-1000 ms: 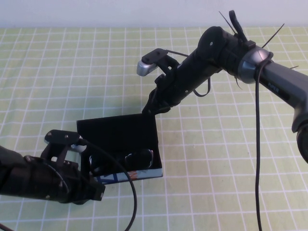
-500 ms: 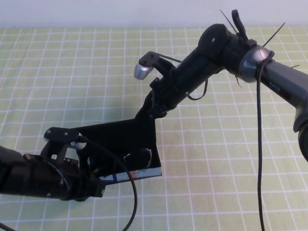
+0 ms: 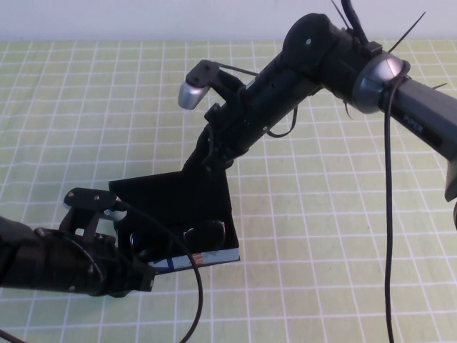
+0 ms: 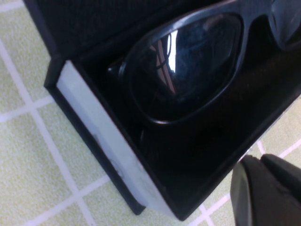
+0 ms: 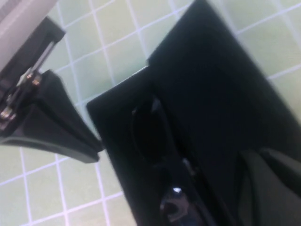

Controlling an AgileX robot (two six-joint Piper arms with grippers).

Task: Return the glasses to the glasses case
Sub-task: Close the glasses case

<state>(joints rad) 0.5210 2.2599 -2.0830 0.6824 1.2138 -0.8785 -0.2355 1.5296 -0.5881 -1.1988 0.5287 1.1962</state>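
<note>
Black on black makes most of this hard to read: glasses case (image 3: 203,236) sits near the table's front-left on the green checked cloth (image 3: 321,250), lid (image 3: 175,196) raised and tilted back, w/ the glasses (image 3: 203,232) lying inside, only a lens rim and glint showing from the high view. Left wrist view shows one lens (image 4: 188,61) clearly, the other cut off at the frame edge. Right gripper (image 3: 208,161) comes down from the far right, tip at the lid's back edge, fingers closed together w/ nothing between them; actual contact is hidden by the arm. Left gripper (image 3: 139,275) sits at the case's front-left corner, its fingertips blurred into the case, closed together w/ nothing between them.
</note>
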